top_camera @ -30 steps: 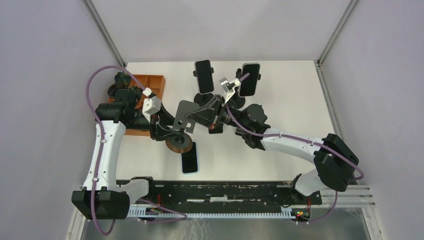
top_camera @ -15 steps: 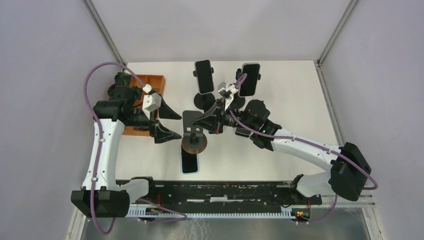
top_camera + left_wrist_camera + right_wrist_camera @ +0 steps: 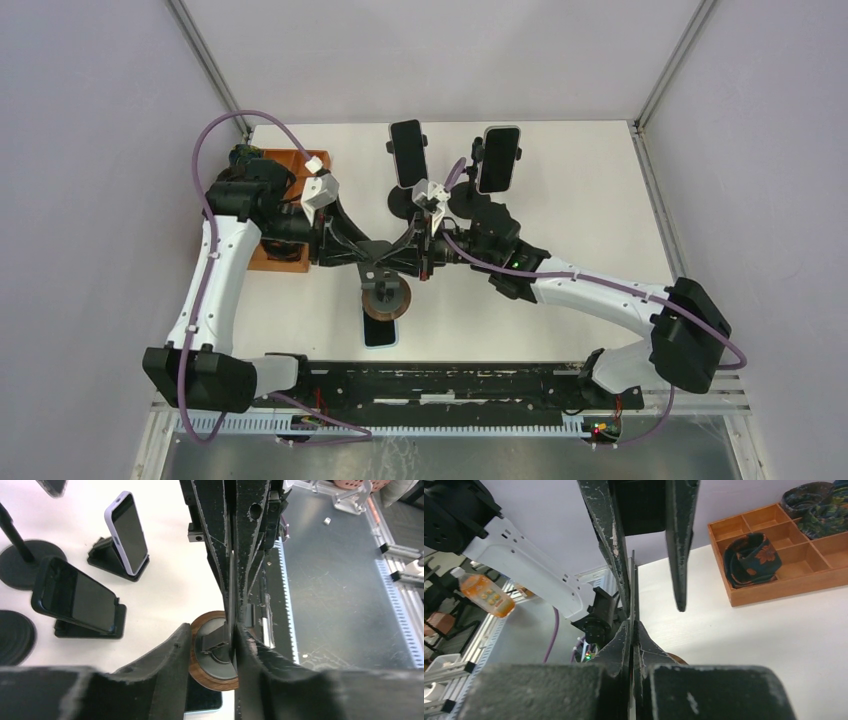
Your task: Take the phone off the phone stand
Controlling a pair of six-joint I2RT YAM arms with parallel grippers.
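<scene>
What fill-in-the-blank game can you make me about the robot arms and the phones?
The right gripper is ___ on the thin plate of the stand. The left gripper is ___, with one finger on each side of that plate. The phone next to the stand lies ___ on the table.
Missing words: shut, open, flat.

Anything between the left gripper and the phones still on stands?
Partly. The stand plate sits inside the open left gripper, and the right gripper clamps that plate straight ahead. The white-cased phone and black phone stand off to one side, unobstructed in the left wrist view.
</scene>
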